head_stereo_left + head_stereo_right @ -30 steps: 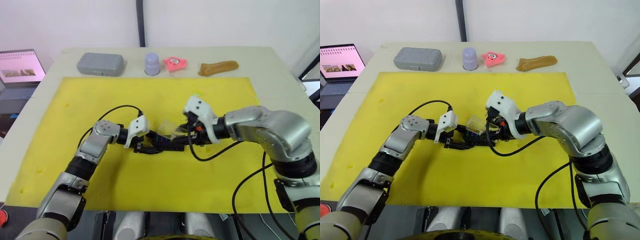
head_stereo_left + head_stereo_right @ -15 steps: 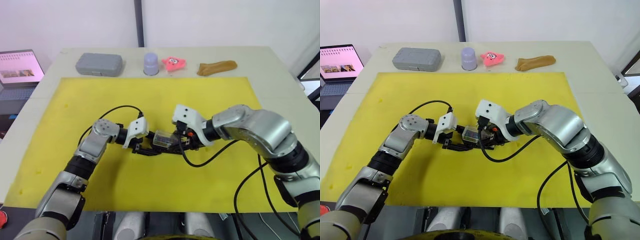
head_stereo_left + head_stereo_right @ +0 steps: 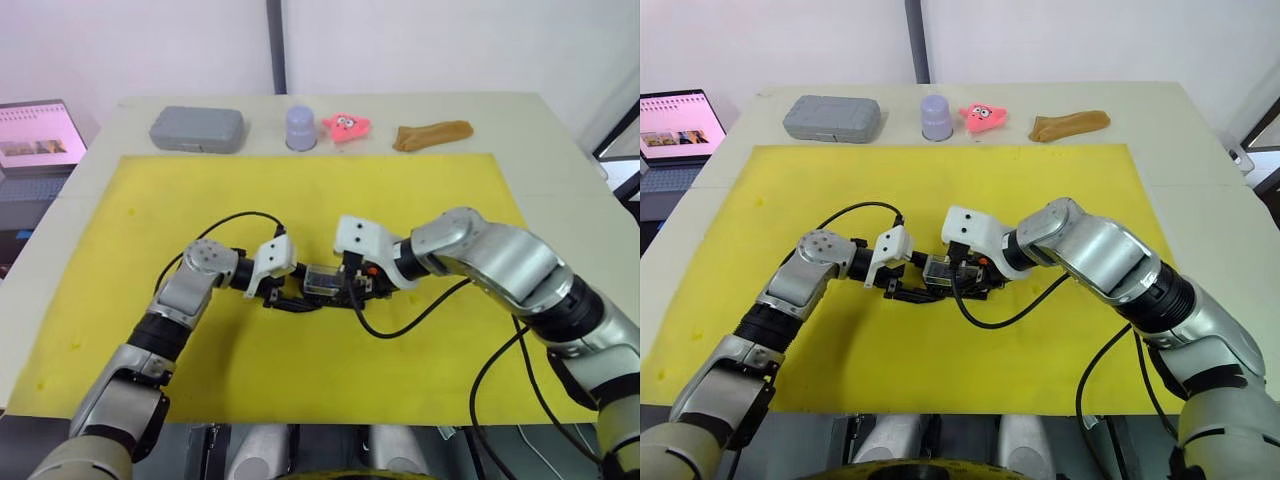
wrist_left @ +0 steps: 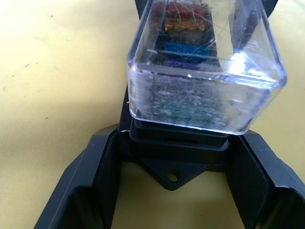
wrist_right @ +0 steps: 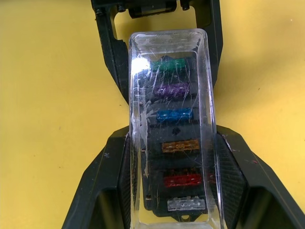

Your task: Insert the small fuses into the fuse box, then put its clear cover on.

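The black fuse box [image 4: 178,164] lies mid-mat between both grippers. My left gripper [image 4: 178,143] is shut on its near end, one finger against each side. The clear cover [image 5: 170,119] sits over the top of the box, with my right gripper [image 5: 171,138] shut on its long sides. Through the cover I see the small fuses [image 5: 174,114] standing in a row in the slots: green, purple, blue, amber, red and grey. From the head, the cover [image 3: 322,279] shows between the left gripper [image 3: 281,292] and the right gripper [image 3: 347,289]. How fully the cover is seated, I cannot tell.
The yellow mat [image 3: 420,190] covers most of the table. Along the far edge stand a grey case [image 3: 198,128], a lilac cup [image 3: 301,127], a pink star toy [image 3: 346,125] and a brown object [image 3: 433,134]. A laptop [image 3: 38,135] sits off to the left.
My right gripper has carried the clear cover leftward and down over the fuse box. The left gripper has kept its hold in the same spot.
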`<state>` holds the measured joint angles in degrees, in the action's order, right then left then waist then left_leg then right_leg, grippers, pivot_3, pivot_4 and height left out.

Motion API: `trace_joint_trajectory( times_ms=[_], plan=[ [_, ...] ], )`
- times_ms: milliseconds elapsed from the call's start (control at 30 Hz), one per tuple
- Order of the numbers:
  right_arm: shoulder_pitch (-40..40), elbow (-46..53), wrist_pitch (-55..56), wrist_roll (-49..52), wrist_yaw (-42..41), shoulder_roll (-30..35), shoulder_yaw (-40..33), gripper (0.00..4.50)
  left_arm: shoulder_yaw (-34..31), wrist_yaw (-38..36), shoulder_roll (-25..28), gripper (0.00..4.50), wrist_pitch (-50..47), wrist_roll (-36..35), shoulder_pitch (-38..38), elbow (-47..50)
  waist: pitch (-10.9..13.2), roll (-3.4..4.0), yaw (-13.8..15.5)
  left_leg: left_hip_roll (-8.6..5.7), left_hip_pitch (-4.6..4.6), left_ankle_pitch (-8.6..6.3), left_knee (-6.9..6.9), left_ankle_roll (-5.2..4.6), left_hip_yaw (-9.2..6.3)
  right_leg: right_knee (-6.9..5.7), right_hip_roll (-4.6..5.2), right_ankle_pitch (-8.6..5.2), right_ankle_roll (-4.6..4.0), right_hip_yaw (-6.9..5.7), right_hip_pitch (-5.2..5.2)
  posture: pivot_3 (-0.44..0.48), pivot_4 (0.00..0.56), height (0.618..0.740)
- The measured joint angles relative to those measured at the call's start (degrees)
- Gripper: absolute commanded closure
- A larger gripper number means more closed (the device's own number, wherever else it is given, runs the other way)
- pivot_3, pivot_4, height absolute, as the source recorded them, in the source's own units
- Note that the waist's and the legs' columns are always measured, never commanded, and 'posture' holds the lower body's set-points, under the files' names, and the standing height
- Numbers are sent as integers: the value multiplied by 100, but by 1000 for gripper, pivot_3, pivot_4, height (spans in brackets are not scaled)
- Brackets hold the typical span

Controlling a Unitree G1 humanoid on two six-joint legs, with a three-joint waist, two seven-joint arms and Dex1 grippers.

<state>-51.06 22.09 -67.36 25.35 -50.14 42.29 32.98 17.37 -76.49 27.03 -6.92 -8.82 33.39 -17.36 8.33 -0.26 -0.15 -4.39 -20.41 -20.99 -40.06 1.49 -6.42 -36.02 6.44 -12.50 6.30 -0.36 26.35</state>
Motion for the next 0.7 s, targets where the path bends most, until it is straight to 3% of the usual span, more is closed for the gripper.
trace_joint_trajectory(
  times_ms=[700],
  plan=[
    [-12,-109,80,-407,-247,-87,150,2802,-18,18,4,1950,1,36,-61,61,0,-1,-37,0,0,0,1,0,-4,0,1,0,0,-2,-1,0,150,740]
  ],
)
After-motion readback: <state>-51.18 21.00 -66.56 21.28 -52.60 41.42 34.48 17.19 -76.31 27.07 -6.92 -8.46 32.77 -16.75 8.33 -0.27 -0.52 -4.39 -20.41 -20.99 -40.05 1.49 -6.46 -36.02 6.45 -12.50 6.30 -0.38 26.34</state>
